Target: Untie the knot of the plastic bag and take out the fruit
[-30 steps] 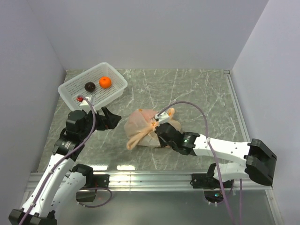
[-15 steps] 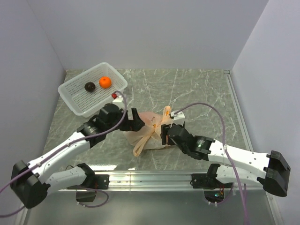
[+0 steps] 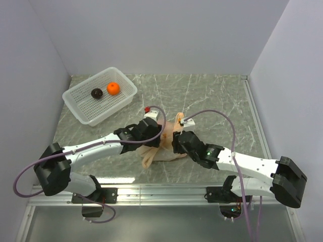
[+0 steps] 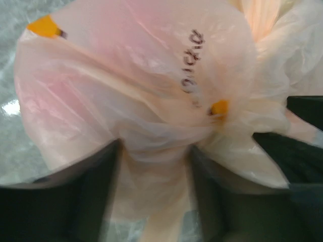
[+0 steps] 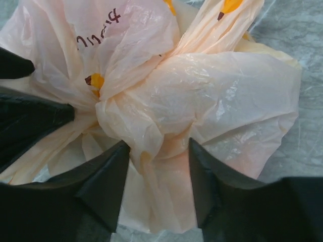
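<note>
- From the top external camera we see the plastic bag (image 3: pixel 151 154) lying on the marble table (image 3: pixel 217 101), near the front and about the middle. The left gripper (image 3: pixel 159 137) reaches it from the left and the right gripper (image 3: pixel 175 142) from the right, their heads close together over it. One ear of plastic (image 3: pixel 179 120) sticks out behind them. We cannot see the knot itself from here.
- Well apart, at the back left, a white basket (image 3: pixel 76 107) holds a dark brown fruit (image 3: pixel 97 93) and a tangerine (image 3: pixel 113 88) side by side.
- The left wrist picture is blurred. The left gripper's (image 4: pixel 154 151) fingers (image 4: pixel 75 201) stand partway apart, with a bunch of the bag running between them and touching both. We cannot tell whether they clamp it. The knot (image 4: pixel 222 108) sits up and to the right, next to the dark body of the right gripper.
- At the right wrist, the right gripper's fingers stand partway open around a loose fold of the bag, not yet pinched on it. The knot (image 5: pixel 103 98) lies just to the upper left of that fold, where the plastic gathers. What is inside the bag does not show through.
</note>
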`<state>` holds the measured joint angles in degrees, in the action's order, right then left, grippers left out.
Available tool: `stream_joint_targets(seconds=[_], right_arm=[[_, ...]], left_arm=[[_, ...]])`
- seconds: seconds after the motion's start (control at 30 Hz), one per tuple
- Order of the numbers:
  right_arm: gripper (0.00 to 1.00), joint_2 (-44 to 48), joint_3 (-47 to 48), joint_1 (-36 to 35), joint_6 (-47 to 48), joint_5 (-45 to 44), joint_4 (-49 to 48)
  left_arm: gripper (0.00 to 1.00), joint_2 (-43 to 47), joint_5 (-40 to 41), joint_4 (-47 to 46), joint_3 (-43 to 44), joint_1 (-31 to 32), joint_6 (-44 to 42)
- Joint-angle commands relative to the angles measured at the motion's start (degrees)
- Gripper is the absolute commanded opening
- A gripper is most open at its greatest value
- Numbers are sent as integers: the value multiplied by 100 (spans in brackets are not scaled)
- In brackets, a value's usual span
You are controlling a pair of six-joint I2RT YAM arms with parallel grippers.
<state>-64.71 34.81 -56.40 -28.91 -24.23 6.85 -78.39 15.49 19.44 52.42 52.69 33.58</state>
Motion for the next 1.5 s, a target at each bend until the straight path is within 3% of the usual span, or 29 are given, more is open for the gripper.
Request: stream_joint_targets(seconds=[0.0, 0.03, 0.07, 0.17, 0.2, 0.3, 0.43, 0.5, 0.63, 0.7, 0.73, 0.9, 0.97, 1.0, 1.1, 1.27, 1.33, 1.47], right_arm=[[51, 46, -123, 42, -54, 59, -378], [44, 37, -167, 50, -54, 76, -404], [41, 55, -185, 59, -80, 76, -421], [23, 55, -255, 68, -115, 76, -457], [13, 55, -264, 59, -124, 50, -431], [0, 177, -369, 112, -212, -82, -387], [0, 747, -782, 567, -606, -170, -141], [0, 1072, -966, 1208, -905, 58, -18], [0, 2222, -1476, 2246, -1266, 392, 360], [0, 2576, -1564, 2632, -1424, 384, 640], [0, 2864, -1608, 2739, -1486, 358, 755], [0, 3491, -1627, 2995, -1444, 252, 1204], [7, 3553, -1548, 2986, -850, 864, 1030], [23, 3518, -1469, 2977, -697, 1119, 968], [47, 3220, -795, 2741, 32, 1833, 1054], [59, 2640, 148, 1399, 1182, 1150, 1292], [65, 2281, 596, 1229, 1457, 1218, 1354], [66, 1428, 1212, 1009, 2028, 1474, 1372]], left_arm=[[53, -45, 420, 51, 277, 75, -89], [45, -62, 429, 25, 277, 75, -80], [29, -71, 429, 16, 268, 84, -80], [1, -62, 499, -11, 242, 84, -45], [1, -28, 534, -19, 233, 84, -19], [0, 130, 675, -54, 137, 93, 43], [1, 561, 895, -282, -170, 58, 166], [1, 912, 886, -388, -320, -65, 279], [1, 1518, 448, -573, -960, -837, 666], [0, 1879, 184, -661, -1242, -1601, 964], [1, 1993, -130, -687, -1522, -2082, 1062], [1, 2670, -906, -1073, -2201, -2860, 1458], [1, 2741, -1430, -1258, -2298, -2869, 1336], [1, 2733, -1617, -1346, -2315, -2860, 1205], [1, 2671, -2321, -1592, -2360, -2825, 950], [1, 2644, -2410, -1330, -2254, -2685, 781], [1, 2671, -2340, -1250, -2202, -2676, 764], [1, 2715, -2217, -1066, -2122, -2649, 720]])
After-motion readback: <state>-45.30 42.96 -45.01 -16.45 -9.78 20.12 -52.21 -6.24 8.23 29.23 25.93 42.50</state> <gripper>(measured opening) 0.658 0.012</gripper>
